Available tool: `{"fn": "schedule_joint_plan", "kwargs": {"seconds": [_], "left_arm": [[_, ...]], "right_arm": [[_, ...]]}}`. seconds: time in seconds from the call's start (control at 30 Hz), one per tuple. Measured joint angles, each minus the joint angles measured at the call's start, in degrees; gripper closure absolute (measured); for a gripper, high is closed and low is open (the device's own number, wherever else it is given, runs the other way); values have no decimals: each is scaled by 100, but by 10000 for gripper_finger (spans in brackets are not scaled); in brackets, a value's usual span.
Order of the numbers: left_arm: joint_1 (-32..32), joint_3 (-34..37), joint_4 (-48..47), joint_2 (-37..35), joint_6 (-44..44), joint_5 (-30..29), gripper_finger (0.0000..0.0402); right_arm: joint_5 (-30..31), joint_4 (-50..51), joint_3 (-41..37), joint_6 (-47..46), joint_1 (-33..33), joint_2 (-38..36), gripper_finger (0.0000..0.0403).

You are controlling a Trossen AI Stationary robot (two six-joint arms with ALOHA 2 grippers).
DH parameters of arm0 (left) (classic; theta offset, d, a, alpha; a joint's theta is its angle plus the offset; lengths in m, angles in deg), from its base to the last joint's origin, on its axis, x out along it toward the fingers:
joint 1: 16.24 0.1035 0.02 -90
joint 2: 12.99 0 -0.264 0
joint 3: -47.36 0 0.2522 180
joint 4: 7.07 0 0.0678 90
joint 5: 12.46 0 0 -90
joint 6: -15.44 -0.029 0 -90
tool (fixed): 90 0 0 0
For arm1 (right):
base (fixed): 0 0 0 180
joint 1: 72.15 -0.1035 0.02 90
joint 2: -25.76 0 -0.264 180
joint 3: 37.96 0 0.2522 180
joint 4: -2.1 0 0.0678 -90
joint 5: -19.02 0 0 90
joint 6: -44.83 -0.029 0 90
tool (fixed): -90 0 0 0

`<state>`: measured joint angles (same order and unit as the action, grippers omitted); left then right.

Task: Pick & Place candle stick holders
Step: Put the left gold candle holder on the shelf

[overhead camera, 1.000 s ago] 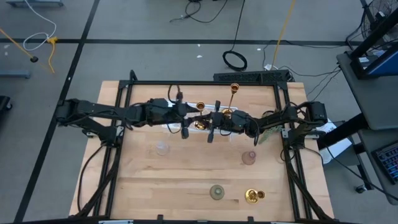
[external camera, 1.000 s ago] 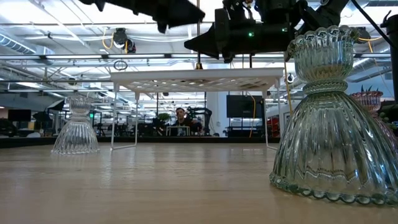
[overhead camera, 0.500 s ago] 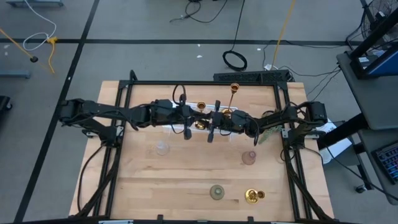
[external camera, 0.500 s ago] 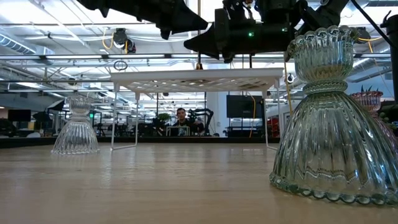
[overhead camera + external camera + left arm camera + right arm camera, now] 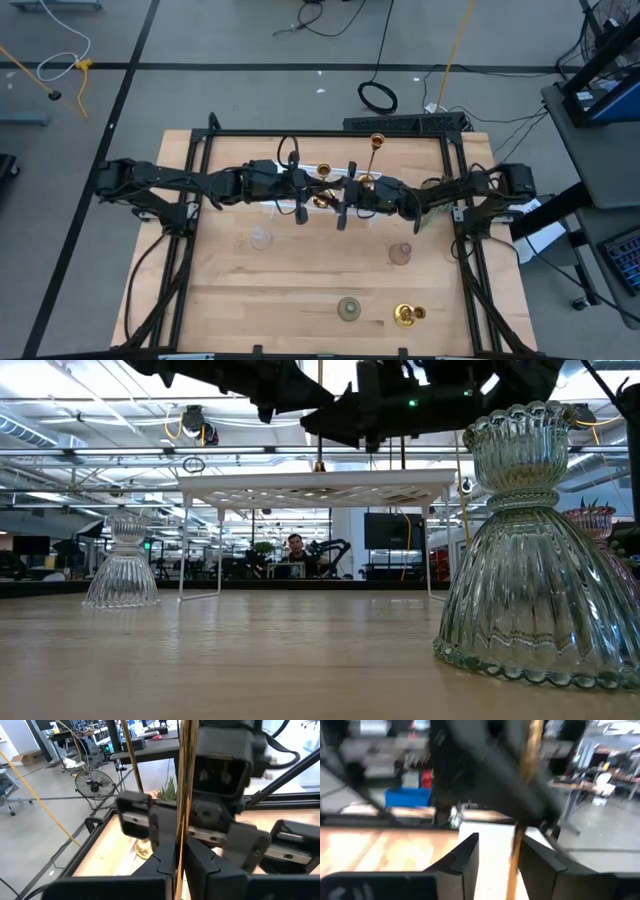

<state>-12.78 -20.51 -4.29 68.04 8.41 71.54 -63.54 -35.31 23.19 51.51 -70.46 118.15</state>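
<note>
Handover item: slim-stemmed brass candle stick holder [image 5: 186,780], hanging over the white tray [image 5: 310,485] by the middle of the table's [image 5: 300,290] back edge. Left gripper [image 5: 181,855] is clenching its stem. Right gripper [image 5: 500,855] is standing parted around the same stem, gripping nothing. Handling judgement: the right arm is best drawing straight back off the stem without brushing it, while the left is keeping its clamp firm and steady, since a thin polished stem is likely prone to slipping or swinging.
</note>
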Motion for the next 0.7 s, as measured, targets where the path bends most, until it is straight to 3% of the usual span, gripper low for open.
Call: {"fn": "schedule_joint_plan", "kwargs": {"seconds": [0.23, 0.5, 0.7], "left_arm": [[-7, 2, 35, 0, 46, 87, 379], [9, 2, 190, 0, 3, -2, 386], [93, 2, 619, 25, 34, 17, 382]], "right_arm": [[175, 620, -232, -120, -291, -493, 263], [1191, 1263, -722, -128, -634, -1208, 267], [1204, 1326, -1194, -149, -853, -1787, 268]]}}
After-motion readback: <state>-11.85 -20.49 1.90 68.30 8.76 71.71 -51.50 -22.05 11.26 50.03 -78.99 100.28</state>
